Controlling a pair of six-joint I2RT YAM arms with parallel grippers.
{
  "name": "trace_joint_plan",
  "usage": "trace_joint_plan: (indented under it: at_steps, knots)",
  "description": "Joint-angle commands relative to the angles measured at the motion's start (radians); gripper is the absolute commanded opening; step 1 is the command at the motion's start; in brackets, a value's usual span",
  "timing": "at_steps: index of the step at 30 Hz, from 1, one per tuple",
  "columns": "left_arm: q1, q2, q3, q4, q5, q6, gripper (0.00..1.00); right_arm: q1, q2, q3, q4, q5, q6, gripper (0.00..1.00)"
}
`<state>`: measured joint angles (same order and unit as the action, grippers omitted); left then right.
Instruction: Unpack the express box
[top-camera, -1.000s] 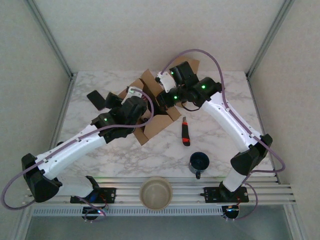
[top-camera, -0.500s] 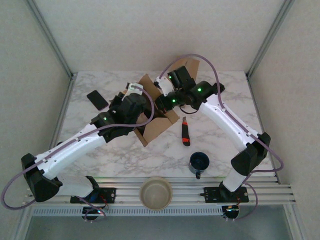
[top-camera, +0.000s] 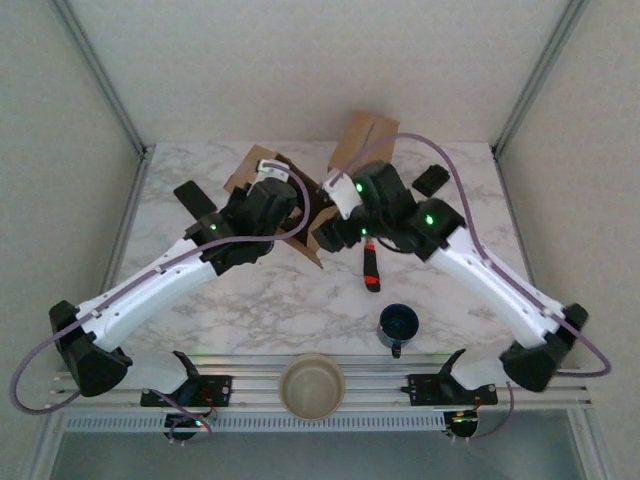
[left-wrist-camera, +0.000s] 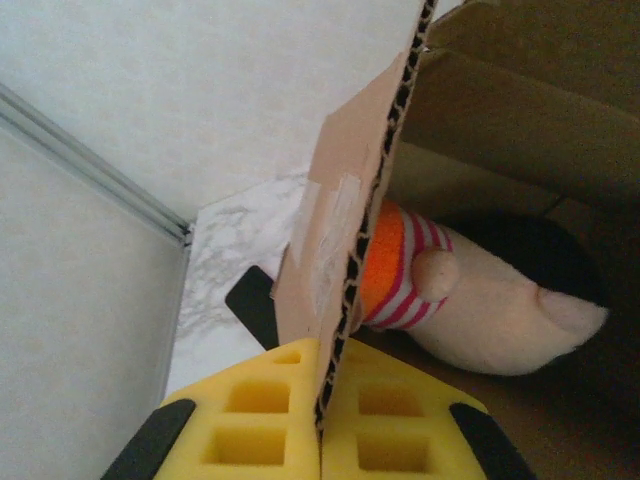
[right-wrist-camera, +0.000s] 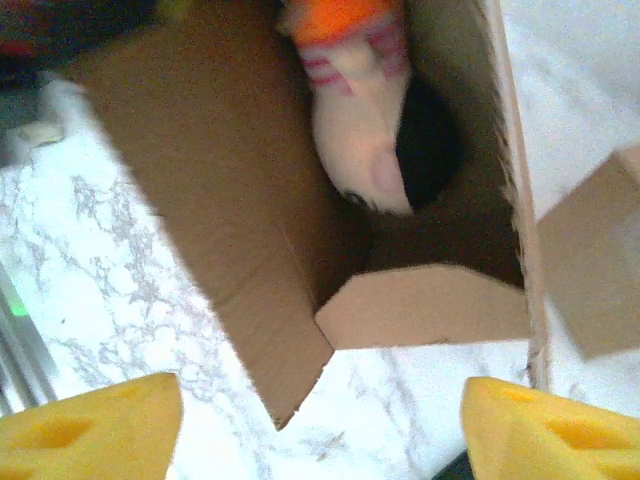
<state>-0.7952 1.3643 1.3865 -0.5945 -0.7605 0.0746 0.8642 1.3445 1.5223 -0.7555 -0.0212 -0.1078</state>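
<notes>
The brown cardboard express box (top-camera: 362, 136) lies open between both arms at the middle of the table. My left gripper (left-wrist-camera: 325, 400) is shut on the edge of one box flap (left-wrist-camera: 345, 210), the corrugated edge pinched between its yellow pads. Inside the box lies a plush toy (left-wrist-camera: 480, 320), cream with an orange and pink-striped part and a black patch. My right gripper (right-wrist-camera: 320, 425) hovers open above the box mouth (right-wrist-camera: 230, 170), nothing between its fingers, with the plush toy (right-wrist-camera: 355, 130) below it.
A red and black box cutter (top-camera: 371, 262) lies just right of the box. A dark blue mug (top-camera: 398, 325) stands nearer the front, and a beige bowl (top-camera: 312, 385) sits on the front rail. A black phone (top-camera: 195, 200) lies left of the box.
My left gripper has shut on the flap. My right gripper has opened and drawn back from the box. The box has shifted and its flaps have spread.
</notes>
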Motion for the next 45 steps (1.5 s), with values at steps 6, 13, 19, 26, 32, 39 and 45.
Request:
trace_joint_plan:
  at_steps: [6, 13, 19, 26, 32, 39, 45]
  knots:
    - [0.010, 0.001, 0.037, -0.014, 0.070, -0.059, 0.00, 0.114, -0.132, -0.250, 0.333, 0.064, -0.149, 0.00]
    - [0.018, -0.030, 0.023, -0.006, 0.102, -0.071, 0.00, 0.112, -0.026, -0.435, 0.763, 0.148, -0.171, 0.00]
    - [0.019, -0.051, 0.023, -0.003, 0.136, -0.077, 0.00, 0.106, 0.096, -0.430, 0.877, 0.189, -0.177, 0.00]
    - [0.019, -0.079, 0.016, 0.004, 0.162, -0.081, 0.00, 0.066, 0.227, -0.378, 0.893, 0.188, -0.159, 0.00]
    - [0.019, -0.088, 0.003, 0.019, 0.175, -0.078, 0.00, 0.031, 0.299, -0.329, 0.933, 0.176, -0.112, 0.00]
    - [0.019, -0.070, 0.021, 0.015, 0.196, -0.075, 0.00, 0.031, 0.394, -0.234, 0.934, 0.173, -0.119, 0.19]
    - [0.019, -0.064, 0.037, 0.014, 0.205, -0.077, 0.00, 0.020, 0.480, -0.173, 0.923, 0.160, -0.122, 0.67]
